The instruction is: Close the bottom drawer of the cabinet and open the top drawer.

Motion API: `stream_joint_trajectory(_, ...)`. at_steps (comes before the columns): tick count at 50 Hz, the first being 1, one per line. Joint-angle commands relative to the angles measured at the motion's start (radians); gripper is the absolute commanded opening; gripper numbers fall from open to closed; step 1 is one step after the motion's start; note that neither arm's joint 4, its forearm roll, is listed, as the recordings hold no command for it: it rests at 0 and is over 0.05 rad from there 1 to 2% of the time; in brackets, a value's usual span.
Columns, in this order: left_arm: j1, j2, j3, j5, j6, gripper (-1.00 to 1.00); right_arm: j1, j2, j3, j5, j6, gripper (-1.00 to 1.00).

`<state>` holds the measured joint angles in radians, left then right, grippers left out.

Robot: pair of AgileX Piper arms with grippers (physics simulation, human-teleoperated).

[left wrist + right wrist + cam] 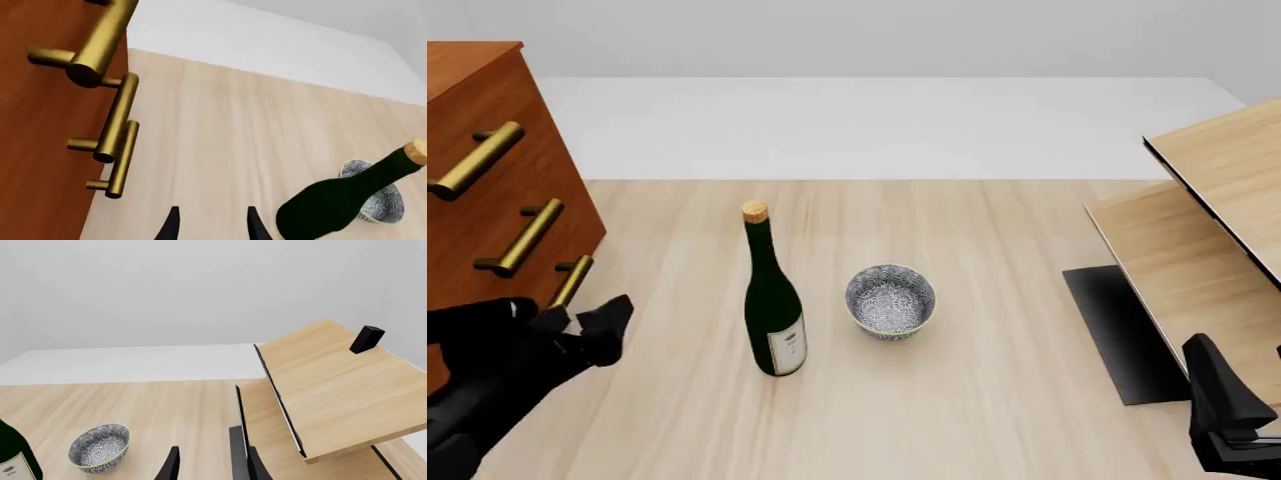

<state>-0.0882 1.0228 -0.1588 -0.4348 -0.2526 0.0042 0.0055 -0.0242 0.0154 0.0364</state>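
Note:
The cabinet point(467, 80) stands at the table's left edge, its reddish-brown front point(33, 125) also showing in the left wrist view. Three brass handles sit in line, and all three fronts look flush. The top drawer point(514, 110) carries the biggest handle point(100, 35) in that view. The bottom drawer point(534, 285) carries the smallest handle point(117, 160), nearest the table. My left gripper point(587, 325) is open and empty, just in front of the cabinet's lower part and touching no handle; its fingertips point(172, 225) stand apart. My right gripper point(1228, 405) is open and empty at the near right, also in its wrist view point(212, 465).
A dark green wine bottle point(771, 300) stands upright mid-table with a patterned bowl point(890, 300) to its right. Pale light-wood furniture point(1214, 200) with a dark panel point(1114, 330) fills the right side. A small black block point(367, 339) sits on its sloping top.

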Motion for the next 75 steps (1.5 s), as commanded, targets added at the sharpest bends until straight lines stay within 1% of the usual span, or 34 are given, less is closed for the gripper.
stream_joint_trajectory(1, -0.073, -0.138, -0.065, 0.140, 0.156, 1.00, 0.000, 0.001, 0.000, -0.001, 0.000, 1.00)
stream_joint_trajectory(3, -0.088, -0.157, -0.079, 0.161, 0.196, 1.00, 0.000, 0.000, -0.001, 0.000, 0.000, 1.00)
stream_joint_trajectory(5, -0.097, -0.171, -0.094, 0.185, 0.185, 1.00, -0.001, -0.001, -0.001, 0.000, 0.001, 1.00)
stream_joint_trajectory(8, -0.125, -0.200, -0.115, 0.213, 0.259, 1.00, -0.002, 0.001, -0.001, 0.000, 0.001, 1.00)
stream_joint_trajectory(10, -0.155, -0.190, -0.128, 0.220, 0.262, 1.00, -0.001, 0.001, -0.001, 0.000, 0.001, 1.00)
stream_joint_trajectory(12, -0.158, -0.186, -0.137, 0.228, 0.255, 1.00, 0.001, 0.000, -0.002, 0.001, 0.001, 1.00)
stream_joint_trajectory(14, -0.176, -0.177, -0.141, 0.222, 0.335, 1.00, 0.000, 0.000, -0.003, 0.002, 0.002, 1.00)
stream_joint_trajectory(19, -0.205, -0.165, -0.168, 0.245, 0.375, 1.00, -0.003, 0.000, -0.002, 0.002, 0.004, 1.00)
stream_joint_trajectory(20, -0.206, -0.158, -0.174, 0.252, 0.374, 1.00, -0.003, 0.000, -0.002, 0.002, 0.004, 1.00)
stream_joint_trajectory(21, -0.206, -0.146, -0.173, 0.249, 0.436, 1.00, -0.002, 0.000, -0.003, 0.002, 0.004, 1.00)
stream_joint_trajectory(22, -0.215, -0.145, -0.174, 0.247, 0.460, 1.00, -0.002, 0.000, -0.003, 0.003, 0.005, 1.00)
stream_joint_trajectory(25, -0.217, -0.150, -0.203, 0.280, 0.435, 1.00, -0.001, 0.001, -0.003, 0.002, 0.005, 1.00)
stream_joint_trajectory(26, -0.204, -0.167, -0.202, 0.283, 0.491, 1.00, -0.001, 0.001, -0.004, 0.003, 0.005, 1.00)
stream_joint_trajectory(32, -0.179, -0.199, -0.223, 0.317, 0.552, 1.00, -0.002, 0.010, -0.006, -0.004, 0.006, 1.00)
stream_joint_trajectory(33, -0.157, -0.218, -0.202, 0.303, 0.646, 1.00, -0.002, 0.004, -0.005, 0.001, 0.006, 1.00)
stream_joint_trajectory(34, -0.144, -0.257, -0.151, 0.251, 0.801, 1.00, -0.002, 0.011, -0.006, -0.006, 0.006, 1.00)
stream_joint_trajectory(35, -0.148, -0.258, -0.166, 0.269, 0.777, 1.00, -0.002, 0.004, -0.005, 0.000, 0.006, 1.00)
stream_joint_trajectory(36, -0.152, -0.254, -0.225, 0.338, 0.684, 1.00, -0.002, 0.010, -0.006, -0.006, 0.007, 1.00)
stream_joint_trajectory(38, -0.144, -0.262, -0.247, 0.362, 0.678, 1.00, -0.001, 0.004, -0.005, 0.000, 0.007, 1.00)
stream_joint_trajectory(39, -0.132, -0.278, -0.238, 0.353, 0.718, 1.00, 0.000, 0.009, -0.006, -0.005, 0.007, 1.00)
stream_joint_trajectory(45, -0.119, -0.301, -0.270, 0.388, 0.749, 1.00, -0.001, 0.010, -0.006, -0.006, 0.009, 1.00)
stream_joint_trajectory(47, -0.115, -0.315, -0.271, 0.390, 0.779, 1.00, -0.001, 0.010, -0.006, -0.006, 0.009, 1.00)
stream_joint_trajectory(50, -0.128, -0.324, -0.280, 0.388, 0.843, 1.00, 0.001, 0.003, -0.005, 0.000, 0.008, 1.00)
stream_joint_trajectory(53, -0.139, -0.322, -0.293, 0.393, 0.855, 1.00, 0.001, 0.008, -0.006, -0.005, 0.007, 1.00)
stream_joint_trajectory(56, -0.154, -0.319, -0.301, 0.389, 0.894, 1.00, 0.000, 0.000, -0.005, 0.002, 0.008, 1.00)
stream_joint_trajectory(62, -0.176, -0.304, -0.287, 0.358, 0.995, 1.00, 0.002, -0.001, -0.005, 0.003, 0.008, 1.00)
stream_joint_trajectory(63, -0.177, -0.302, -0.253, 0.319, 1.066, 1.00, 0.001, -0.001, -0.005, 0.003, 0.007, 1.00)
stream_joint_trajectory(65, -0.190, -0.290, -0.281, 0.348, 1.033, 1.00, 0.001, -0.001, -0.005, 0.003, 0.008, 1.00)
stream_joint_trajectory(66, -0.196, -0.282, -0.265, 0.331, 1.081, 1.00, 0.000, -0.001, -0.005, 0.003, 0.008, 1.00)
stream_joint_trajectory(67, -0.196, -0.282, -0.258, 0.321, 1.101, 1.00, 0.000, -0.001, -0.005, 0.003, 0.008, 1.00)
stream_joint_trajectory(69, -0.201, -0.271, -0.270, 0.335, 1.102, 1.00, 0.000, -0.001, -0.005, 0.003, 0.008, 1.00)
stream_joint_trajectory(71, -0.201, -0.260, -0.252, 0.312, 1.157, 1.00, 0.000, -0.001, -0.004, 0.003, 0.007, 1.00)
stream_joint_trajectory(73, -0.201, -0.254, -0.267, 0.330, 1.147, 1.00, 0.000, -0.001, -0.004, 0.003, 0.008, 1.00)
stream_joint_trajectory(75, -0.200, -0.242, -0.253, 0.322, 1.191, 1.00, 0.000, -0.001, -0.004, 0.003, 0.007, 1.00)
